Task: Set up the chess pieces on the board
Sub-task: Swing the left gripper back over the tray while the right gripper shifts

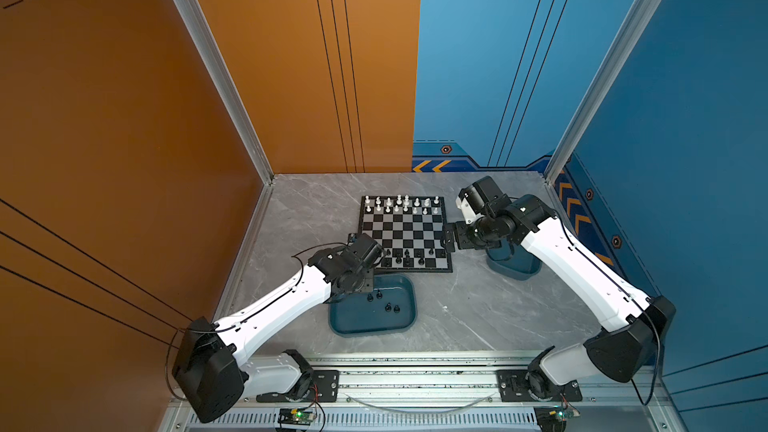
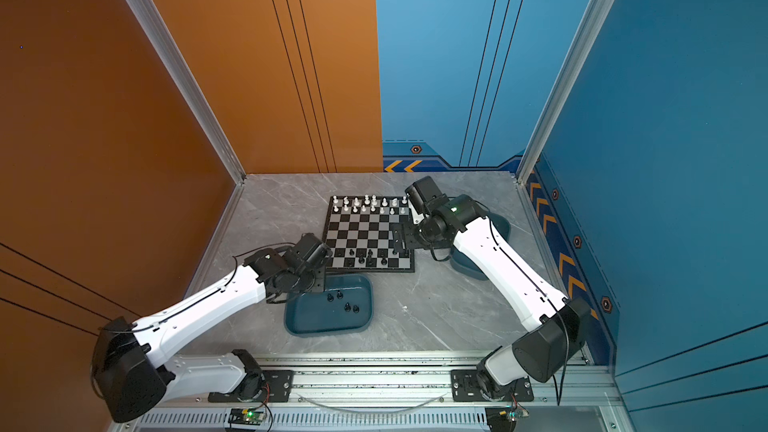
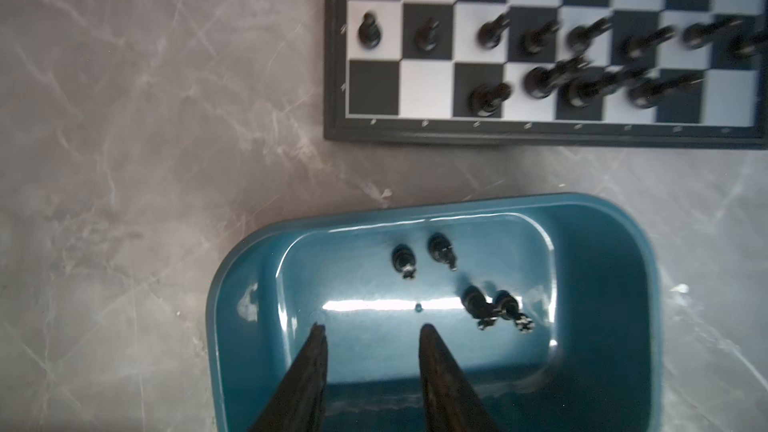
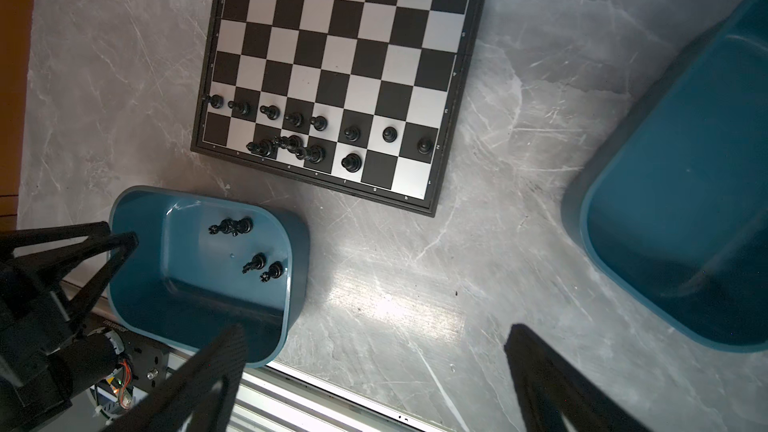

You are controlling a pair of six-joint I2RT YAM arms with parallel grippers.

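The left end effector (image 3: 372, 328) hung over the near teal tray (image 3: 415, 206), jaws parted with nothing between them: released and empty. Four black pieces (image 3: 482, 305) sat on the tray floor in two tight pairs, all off to one side of the fingertips.

Just beyond the tray lay the board (image 1: 405, 234). The white pieces (image 1: 401, 203) filled its two far rows. The black pawns (image 4: 270, 111) lined the second row from the near edge, and four back-row men (image 4: 351, 162) crowded the middle, leaving two squares bare at each end.

This looked like the reach for the next piece, and it called for care. Each pair sat almost touching, so the jaws wanted to straddle one piece only, with a finger on its free side and the other threaded into the narrow gap. A grip low on the stem and a straight lift over the tray wall seemed safest. Setting down on an end square, an approach from the board's outer edge would spare the pawns.

The right end effector (image 4: 376, 330) stood spread wide and empty above bare worktop (image 4: 415, 263), between the board and the second teal tray (image 4: 665, 201), well out of the way.
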